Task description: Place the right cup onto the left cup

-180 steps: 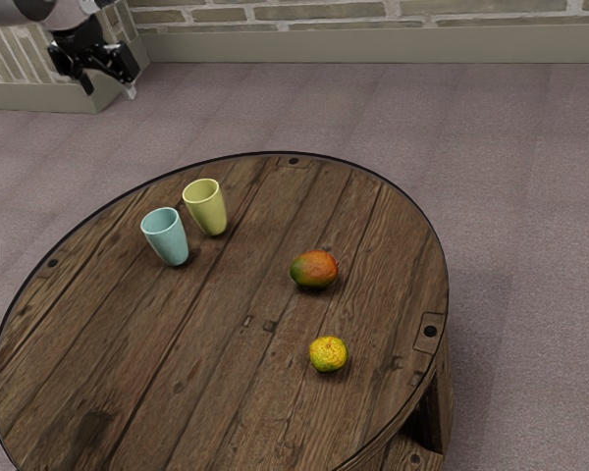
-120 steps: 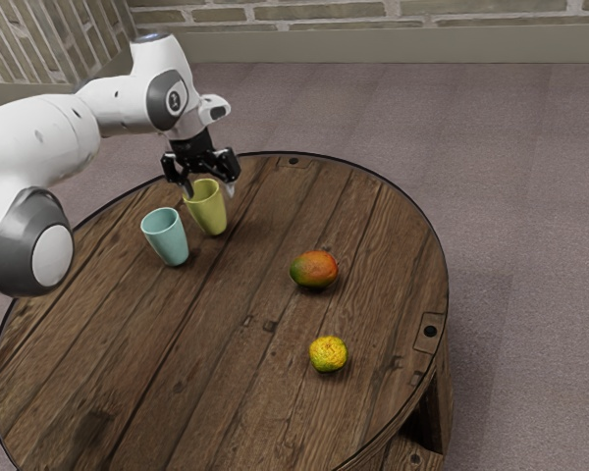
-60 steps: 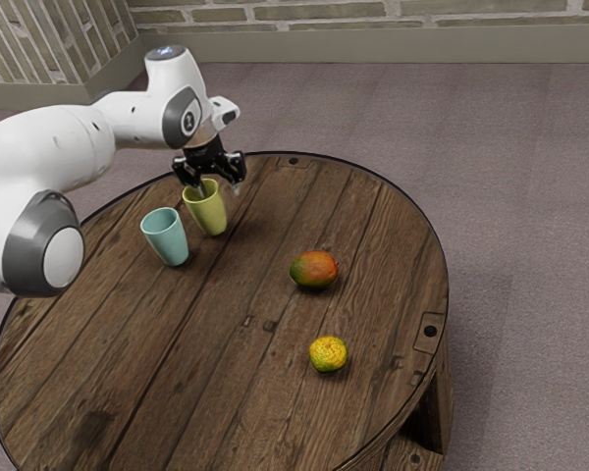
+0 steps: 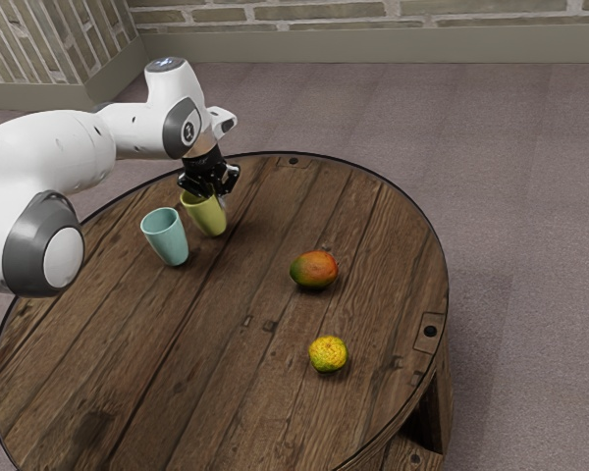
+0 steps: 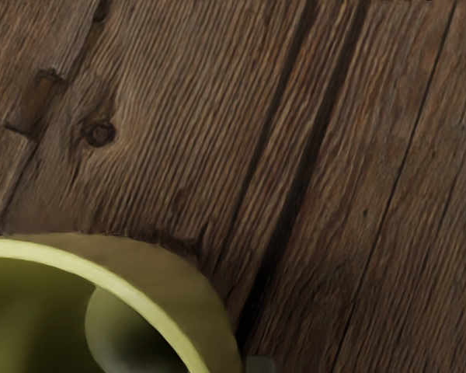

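The gripper has drawn its fingers together: half a second ago they stood apart, one within the yellow cup and one outside it. Now they pinch the wall between them, so the end effector is grasping the yellow cup by its rim. The hand has also come a little lower over it

The yellow cup is right under the gripper, its base apparently on the table, and the blue cup is where it was, below the gripper and off toward the exterior view's left, near the yellow cup but apart from it. The mango and the orange have not moved either; both lie out from the gripper toward the exterior view's right and closer to that camera

For the task, this looks like the change from reaching to holding, with the lift and the stacking still to do. I take the yellow cup as the right one. The next move should be straight up, clear of the blue cup's rim, then across. Held on one side, the cup may swing or tilt
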Controlling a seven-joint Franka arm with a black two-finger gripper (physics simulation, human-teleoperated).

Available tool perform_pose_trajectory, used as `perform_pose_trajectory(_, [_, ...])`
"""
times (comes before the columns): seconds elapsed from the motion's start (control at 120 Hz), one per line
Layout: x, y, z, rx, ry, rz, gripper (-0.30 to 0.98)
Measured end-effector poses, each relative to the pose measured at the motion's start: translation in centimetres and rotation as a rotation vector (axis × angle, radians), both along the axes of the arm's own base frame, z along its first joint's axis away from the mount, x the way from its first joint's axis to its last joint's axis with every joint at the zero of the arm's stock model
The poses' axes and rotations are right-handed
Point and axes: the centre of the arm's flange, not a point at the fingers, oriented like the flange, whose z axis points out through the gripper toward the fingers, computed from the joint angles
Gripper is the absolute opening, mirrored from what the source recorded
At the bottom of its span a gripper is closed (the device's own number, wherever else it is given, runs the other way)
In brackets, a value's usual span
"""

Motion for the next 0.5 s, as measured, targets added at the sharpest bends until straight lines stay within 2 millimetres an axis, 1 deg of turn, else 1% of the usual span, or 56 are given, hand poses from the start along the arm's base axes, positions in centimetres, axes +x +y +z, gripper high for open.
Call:
perform_pose_trajectory(0.183, [0.0, -0.1, 0.4, 0.001, -0.003, 0.020, -0.08])
perform_pose_trajectory(0.225, [0.0, -0.1, 0.7, 0.003, -0.005, 0.023, -0.08])
perform_pose_trajectory(0.267, [0.0, -0.2, 1.4, 0.005, -0.008, 0.025, -0.08])
perform_pose_trajectory(0.35, [-0.4, -0.3, 3.7, 0.010, -0.014, 0.025, -0.08])
perform_pose_trajectory(0.442, [-1.8, -0.4, 8.6, 0.019, -0.026, 0.027, -0.09])
perform_pose_trajectory(0.5, [-3.1, 0.0, 11.1, 0.023, -0.026, 0.037, -0.09])
